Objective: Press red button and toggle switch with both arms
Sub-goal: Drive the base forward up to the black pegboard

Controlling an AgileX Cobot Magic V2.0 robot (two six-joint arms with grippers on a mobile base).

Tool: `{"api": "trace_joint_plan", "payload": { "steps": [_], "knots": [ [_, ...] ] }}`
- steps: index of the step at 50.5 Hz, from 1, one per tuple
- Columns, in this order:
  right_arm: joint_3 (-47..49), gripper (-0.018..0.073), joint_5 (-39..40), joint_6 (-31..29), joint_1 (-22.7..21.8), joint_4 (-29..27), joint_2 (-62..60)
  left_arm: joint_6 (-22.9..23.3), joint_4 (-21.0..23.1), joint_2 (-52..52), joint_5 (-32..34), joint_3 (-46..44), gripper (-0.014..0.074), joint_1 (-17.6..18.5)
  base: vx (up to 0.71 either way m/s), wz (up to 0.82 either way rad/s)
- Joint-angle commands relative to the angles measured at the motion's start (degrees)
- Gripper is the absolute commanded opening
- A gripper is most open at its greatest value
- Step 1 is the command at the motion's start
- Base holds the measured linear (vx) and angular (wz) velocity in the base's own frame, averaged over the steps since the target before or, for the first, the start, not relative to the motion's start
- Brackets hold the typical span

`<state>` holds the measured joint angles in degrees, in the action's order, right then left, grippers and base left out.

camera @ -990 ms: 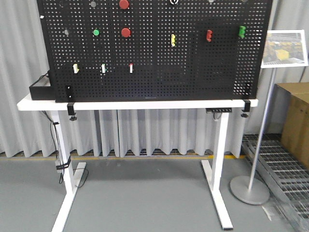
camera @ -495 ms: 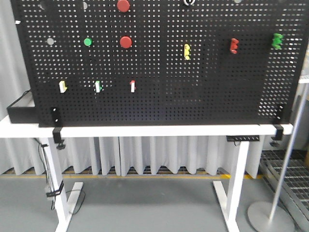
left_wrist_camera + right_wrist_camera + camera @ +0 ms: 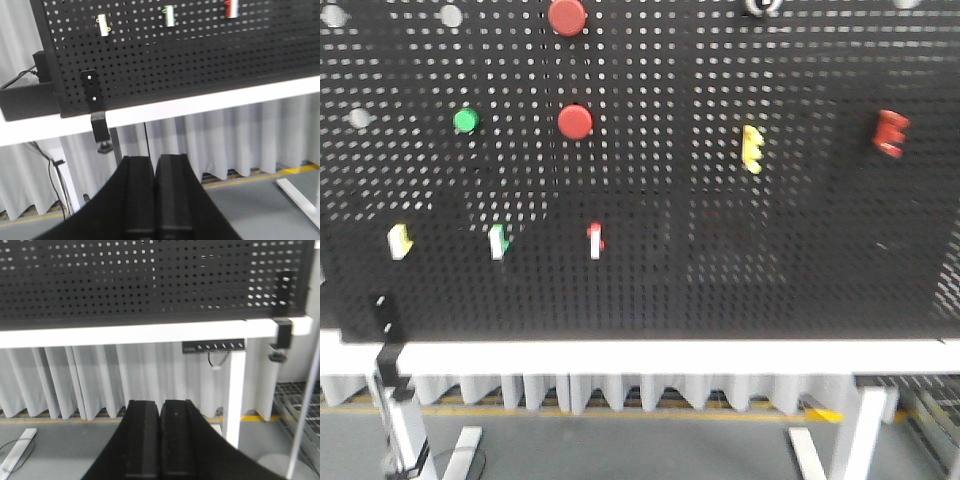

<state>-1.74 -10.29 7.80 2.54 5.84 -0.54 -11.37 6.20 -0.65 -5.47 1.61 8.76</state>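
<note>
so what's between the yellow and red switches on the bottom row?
The green switch, between the yellow switch and the red switch; clear in the front view.

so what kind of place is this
Likely a robot test lab: a black pegboard carrying coloured buttons and toggle switches stands on a white desk, with grey curtains behind and yellow tape on the floor.

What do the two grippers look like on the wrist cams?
The left gripper is matte black: two blocky, flat-faced fingers with squared tips, widening below into a curved black body. The right gripper looks identical. No cables, markings or screws show on either.
</note>
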Motion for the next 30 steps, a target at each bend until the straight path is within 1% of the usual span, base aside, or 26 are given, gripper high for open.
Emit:
{"api": "trace_joint_plan", "payload": {
  "steps": [1,18,30],
  "knots": [
    [-0.69,-0.0003,4.81,-0.07,-0.43,0.75,-0.97,0.46,0.53,-0.93,4.83,1.90,0.0002,-0.14,0.45,0.04],
    [-0.69,-0.0003,4.75,-0.07,-0.43,0.75,-0.97,0.46,0.53,-0.93,4.83,1.90,0.0002,-0.14,0.43,0.05],
    [-0.69,-0.0003,4.75,-0.07,-0.43,0.75,-0.97,0.46,0.53,-0.93,4.83,1.90,0.0002,-0.14,0.34,0.01]
  ]
}}
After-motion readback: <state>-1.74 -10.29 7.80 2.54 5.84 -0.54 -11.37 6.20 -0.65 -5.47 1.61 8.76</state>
